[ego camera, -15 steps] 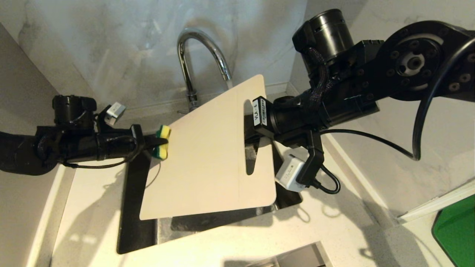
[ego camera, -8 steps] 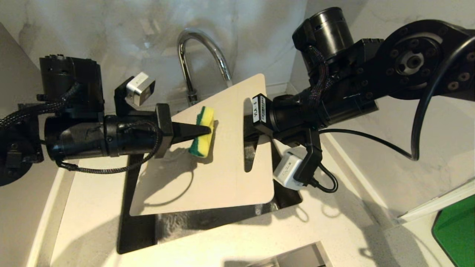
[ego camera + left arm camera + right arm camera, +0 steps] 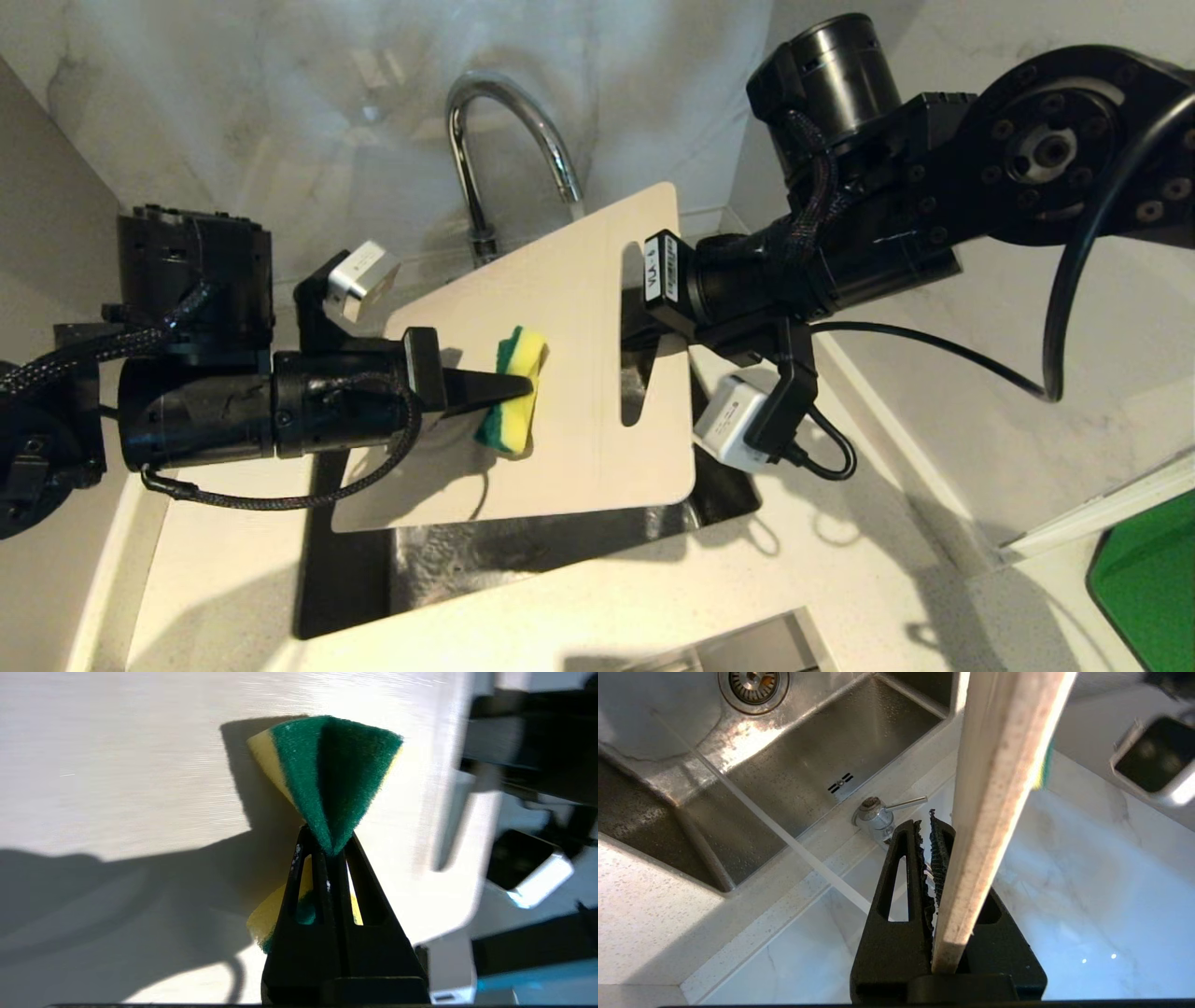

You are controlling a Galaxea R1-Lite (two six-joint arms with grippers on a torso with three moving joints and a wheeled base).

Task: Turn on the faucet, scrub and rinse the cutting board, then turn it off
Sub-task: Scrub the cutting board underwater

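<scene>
Pinching a yellow-and-green sponge (image 3: pixel 512 390) between closed fingers, the left gripper (image 3: pixel 523 385) presses it against the face of the cutting board (image 3: pixel 569 373), roughly at the middle of the board. The sponge is squeezed at its waist so both ends flare out, green scouring side showing in the left wrist view. The right gripper (image 3: pixel 635 327) is clamped on the board's right edge beside the handle slot (image 3: pixel 633 341), holding the board tilted above the sink (image 3: pixel 560 551), its far corner close to the spout of the faucet (image 3: pixel 504 140).

In the right wrist view a thin stream of water (image 3: pixel 775 830) appears to run past into the steel basin, and the faucet lever (image 3: pixel 903 804) sticks out sideways from its base.

By the look of it, the scrubbing step is under way. The main risk is the board itself: it is held by one edge only, so a firm push from the sponge could lever it out of the right gripper's hold or twist it down into the sink. The sponge, gripped only at its narrow waist, could also slip free while dragging across the board. A wide stroke toward the slot might run the left gripper into the right one.
</scene>
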